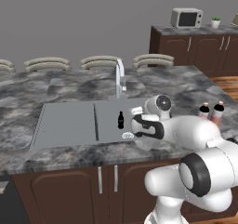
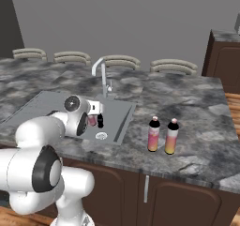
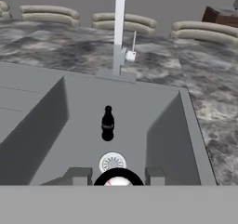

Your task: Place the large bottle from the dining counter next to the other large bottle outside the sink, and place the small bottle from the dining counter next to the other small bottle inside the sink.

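Observation:
My gripper point(image 3: 116, 175) hangs low over the right basin of the grey sink point(image 1: 69, 123) point(image 2: 42, 101) point(image 3: 153, 107), shut on the small pink bottle point(image 2: 92, 120). In the hand view its dark cap point(image 3: 117, 179) sits between the two fingertips point(image 3: 76, 175). The other small bottle point(image 1: 121, 120) point(image 2: 100, 121) point(image 3: 107, 124), all black, stands upright on the basin floor just ahead of the gripper. Two large bottles point(image 1: 204, 110) point(image 2: 153, 134) stand side by side on the stone right of the sink, the second one point(image 1: 217, 112) point(image 2: 171, 136) close beside the first.
The arched silver faucet point(image 1: 120, 76) point(image 2: 101, 75) point(image 3: 119, 28) rises behind the basin. A round drain point(image 1: 128, 135) point(image 2: 101, 135) point(image 3: 112, 163) lies below the hand. Stools point(image 1: 100, 62) line the far side of the dining counter point(image 1: 69, 86). A microwave point(image 1: 186, 18) stands on the back cabinet.

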Motion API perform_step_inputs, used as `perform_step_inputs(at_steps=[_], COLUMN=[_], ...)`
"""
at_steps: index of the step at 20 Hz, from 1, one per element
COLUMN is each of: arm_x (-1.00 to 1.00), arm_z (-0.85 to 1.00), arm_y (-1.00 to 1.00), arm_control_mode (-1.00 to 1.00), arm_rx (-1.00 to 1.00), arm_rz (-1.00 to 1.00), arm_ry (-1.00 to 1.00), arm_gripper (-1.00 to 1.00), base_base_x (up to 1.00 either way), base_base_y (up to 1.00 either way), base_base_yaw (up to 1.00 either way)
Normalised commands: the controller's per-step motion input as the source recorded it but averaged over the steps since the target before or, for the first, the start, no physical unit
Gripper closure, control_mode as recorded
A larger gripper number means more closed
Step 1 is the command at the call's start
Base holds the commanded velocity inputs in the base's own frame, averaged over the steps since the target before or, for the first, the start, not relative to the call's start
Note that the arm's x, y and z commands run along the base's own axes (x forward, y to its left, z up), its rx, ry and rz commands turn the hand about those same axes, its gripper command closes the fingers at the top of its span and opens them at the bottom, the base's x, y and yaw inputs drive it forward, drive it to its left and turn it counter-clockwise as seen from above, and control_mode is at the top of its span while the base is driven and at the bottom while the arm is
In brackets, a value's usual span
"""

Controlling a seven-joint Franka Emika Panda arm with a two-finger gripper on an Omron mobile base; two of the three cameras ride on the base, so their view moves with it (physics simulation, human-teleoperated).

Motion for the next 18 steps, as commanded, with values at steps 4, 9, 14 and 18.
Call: perform_step_inputs(at_steps=[4, 9, 14, 18], arm_x=[0.18, 0.19, 0.16, 0.13], arm_z=[-0.28, -0.30, -0.25, -0.17], arm_y=[-0.11, -0.07, -0.06, -0.10], arm_control_mode=[-1.00, -1.00, -1.00, -1.00], arm_rx=[0.00, 0.00, 0.00, 0.00], arm_rz=[-0.02, -0.01, -0.01, -0.01], arm_ry=[0.00, 0.00, 0.00, 0.00], arm_gripper=[1.00, 1.00, 1.00, 1.00], base_base_x=[0.00, 0.00, 0.00, 0.00], base_base_y=[0.00, 0.00, 0.00, 0.00], base_base_yaw=[0.00, 0.00, 0.00, 0.00])
